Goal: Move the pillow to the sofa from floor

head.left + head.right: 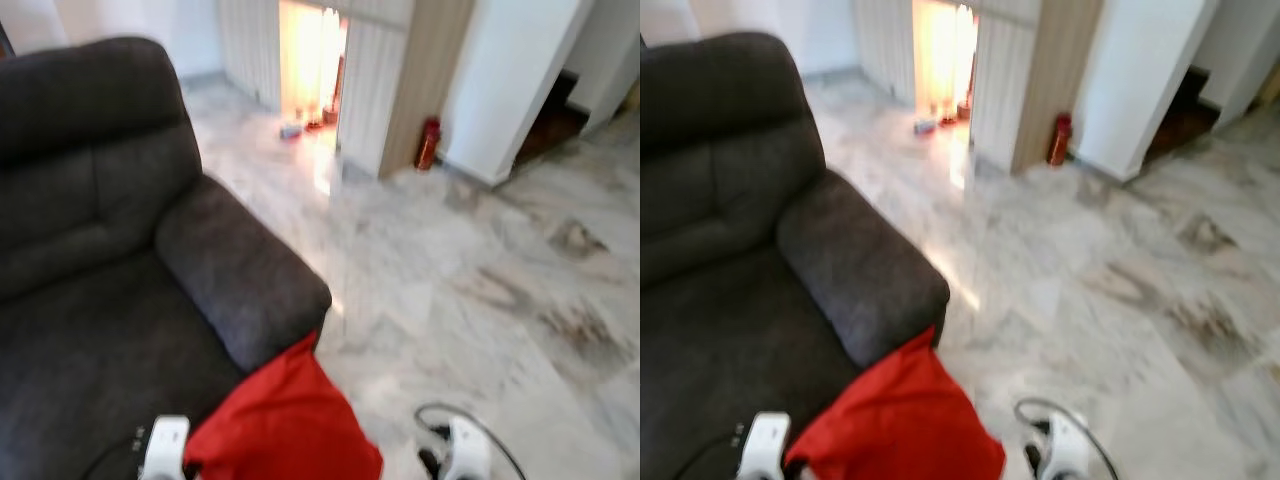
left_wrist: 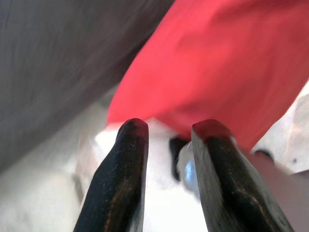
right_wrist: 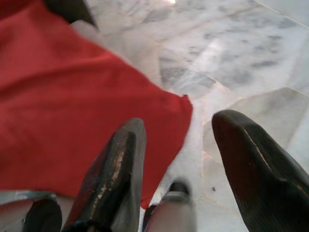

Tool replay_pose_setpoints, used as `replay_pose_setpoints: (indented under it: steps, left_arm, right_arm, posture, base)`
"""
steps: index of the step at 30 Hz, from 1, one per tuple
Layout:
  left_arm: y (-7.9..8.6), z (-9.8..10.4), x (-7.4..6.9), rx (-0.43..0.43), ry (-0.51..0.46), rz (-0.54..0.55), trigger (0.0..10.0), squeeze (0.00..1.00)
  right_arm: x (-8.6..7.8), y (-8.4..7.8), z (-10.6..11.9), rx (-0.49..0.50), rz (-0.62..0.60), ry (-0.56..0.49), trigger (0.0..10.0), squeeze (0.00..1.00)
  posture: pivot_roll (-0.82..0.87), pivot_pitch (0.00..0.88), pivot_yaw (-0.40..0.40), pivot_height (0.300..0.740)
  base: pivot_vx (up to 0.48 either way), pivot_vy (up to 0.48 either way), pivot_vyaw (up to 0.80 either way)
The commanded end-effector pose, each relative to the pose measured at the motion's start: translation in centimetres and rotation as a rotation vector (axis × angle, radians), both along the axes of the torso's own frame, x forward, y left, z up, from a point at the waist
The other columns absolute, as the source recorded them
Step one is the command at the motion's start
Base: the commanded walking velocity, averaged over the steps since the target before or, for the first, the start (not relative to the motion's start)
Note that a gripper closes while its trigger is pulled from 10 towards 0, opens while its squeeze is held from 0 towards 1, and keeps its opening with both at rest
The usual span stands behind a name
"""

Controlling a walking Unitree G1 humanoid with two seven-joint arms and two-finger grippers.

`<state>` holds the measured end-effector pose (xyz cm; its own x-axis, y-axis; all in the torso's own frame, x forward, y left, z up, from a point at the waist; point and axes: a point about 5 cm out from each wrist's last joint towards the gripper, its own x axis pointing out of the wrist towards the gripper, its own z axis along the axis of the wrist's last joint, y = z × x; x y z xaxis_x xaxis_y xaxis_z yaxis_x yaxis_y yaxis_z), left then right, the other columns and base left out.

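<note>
Black fingers of the left gripper (image 2: 166, 145) stand slightly parted, pinching nothing, just below the red pillow (image 1: 285, 425). The right gripper (image 3: 193, 159) is spread wide, one finger over the pillow's edge, the other over bare marble floor (image 1: 470, 270). The pillow sits between both arms, its upper corner touching the sofa (image 1: 110, 250) armrest front; whether it is lifted cannot be told. Judgement: soft, light, floppy fabric; best taken at opposite edges. Count: one pillow, one sofa, two grippers, one red extinguisher (image 1: 428, 143) well beyond the sofa.

pillow (image 1: 285, 425) cut off below
</note>
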<state>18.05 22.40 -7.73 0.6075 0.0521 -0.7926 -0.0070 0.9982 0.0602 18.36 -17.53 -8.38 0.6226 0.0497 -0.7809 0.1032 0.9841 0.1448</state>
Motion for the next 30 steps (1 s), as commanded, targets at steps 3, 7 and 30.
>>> replay_pose_setpoints:
  steps: [3, 7, 30]
  left_arm:
    - [-0.8, -0.1, 0.2, -0.022, 0.003, -0.021, 10.0, 0.0]
    - [-0.8, -0.1, 0.2, -0.027, 0.005, -0.027, 10.0, 0.0]
    - [1.7, 3.2, 3.1, 0.087, -0.308, -0.053, 10.0, 0.0]
  right_arm:
    - [-0.9, -1.3, -0.3, -0.034, -0.023, 0.022, 10.0, 0.0]
    - [-0.8, -1.3, -0.2, -0.035, -0.024, 0.016, 10.0, 0.0]
    - [2.2, -2.8, 2.0, -0.053, -0.041, -0.198, 10.0, 0.0]
  posture:
    - [-0.03, 0.0, -0.06, 0.74]
    - [-0.03, 0.0, -0.058, 0.74]
    - [-0.03, 0.0, -0.051, 0.74]
  base:
    - [0.0, 0.0, 0.0]
    - [0.0, 0.0, 0.0]
    - [0.0, 0.0, 0.0]
